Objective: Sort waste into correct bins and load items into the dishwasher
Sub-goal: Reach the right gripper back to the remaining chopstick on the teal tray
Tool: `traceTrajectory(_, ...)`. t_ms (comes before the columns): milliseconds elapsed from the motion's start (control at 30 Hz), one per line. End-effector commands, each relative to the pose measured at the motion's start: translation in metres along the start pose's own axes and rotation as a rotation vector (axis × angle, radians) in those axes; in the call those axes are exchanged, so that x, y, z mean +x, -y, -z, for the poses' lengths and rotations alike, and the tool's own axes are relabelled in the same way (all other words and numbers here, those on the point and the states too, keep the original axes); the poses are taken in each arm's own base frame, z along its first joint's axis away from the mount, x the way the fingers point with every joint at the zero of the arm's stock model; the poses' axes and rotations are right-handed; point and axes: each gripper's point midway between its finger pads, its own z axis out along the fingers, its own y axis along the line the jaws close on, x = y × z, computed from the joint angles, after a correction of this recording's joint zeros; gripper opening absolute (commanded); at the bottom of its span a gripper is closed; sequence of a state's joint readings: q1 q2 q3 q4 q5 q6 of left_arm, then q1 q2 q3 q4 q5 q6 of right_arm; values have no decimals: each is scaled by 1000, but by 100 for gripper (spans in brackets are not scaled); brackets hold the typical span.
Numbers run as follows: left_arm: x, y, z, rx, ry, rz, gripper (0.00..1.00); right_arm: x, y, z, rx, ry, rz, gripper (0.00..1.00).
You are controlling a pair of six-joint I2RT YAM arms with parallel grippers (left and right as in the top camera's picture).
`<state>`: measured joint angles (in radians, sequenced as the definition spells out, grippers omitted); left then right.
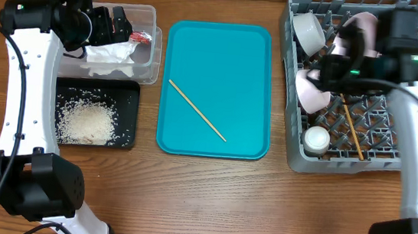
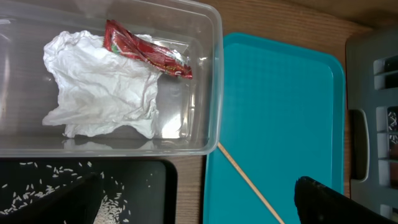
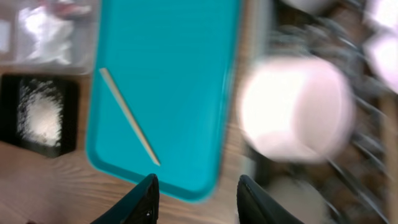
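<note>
Dark fingers (image 3: 148, 200) of the right gripper (image 3: 200, 198) stand a little apart, the jaws partly open with nothing between them. Under them are the near right corner of a teal plastic serving tray (image 3: 186, 56) and a strip of bare wooden table (image 3: 62, 190). One thin light wooden chopstick (image 3: 129, 116) lies slantwise on that tray. To its right a white bowl (image 3: 292, 109), blurred, sits in the large square grey plastic dish rack (image 1: 286, 151). From overhead, a second white bowl (image 1: 308, 30) shows at the rack's far left corner and a small white cup (image 1: 316, 139) at its near left. A second chopstick (image 1: 352, 129) lies slantwise over the pegs just right of the cup.

The left gripper (image 2: 199, 190) hangs over the far left of the table, its jaws spread wide and likewise empty. Beneath it a clear rectangular plastic tub (image 2: 214, 74) holds a crumpled white paper napkin (image 2: 102, 84), with a small red shiny wrapper (image 2: 146, 53) touching the napkin's far right side. Just near of the tub, a shallow black rectangular tray (image 1: 130, 94) holds loose white rice grains (image 1: 85, 120), heaped around its middle.
</note>
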<state>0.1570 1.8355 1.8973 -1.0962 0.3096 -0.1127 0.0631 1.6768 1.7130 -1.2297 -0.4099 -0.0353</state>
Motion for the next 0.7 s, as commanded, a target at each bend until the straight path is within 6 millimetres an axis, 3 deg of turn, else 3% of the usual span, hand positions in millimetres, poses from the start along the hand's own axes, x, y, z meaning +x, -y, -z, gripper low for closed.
traceTrajectory(0,-7,5,16,-1,42,-25,100,4,-49,-22,8,-22,134,43)
traceTrajectory(133,-7,5,16,-1,42,-25,100,17,-65,-62,181,-80,303,48)
traceTrajectory(367,-7,5,16,0,42,-26,100,51,-107,-150,146,-222,523,50)
traceTrajectory(500,-7,5,16,-1,42,-25,100,73,-114,-198,134,-296,596,49)
traceTrajectory(667,-7,5,16,-1,43,-25,100,91,-117,-234,132,-339,636,49)
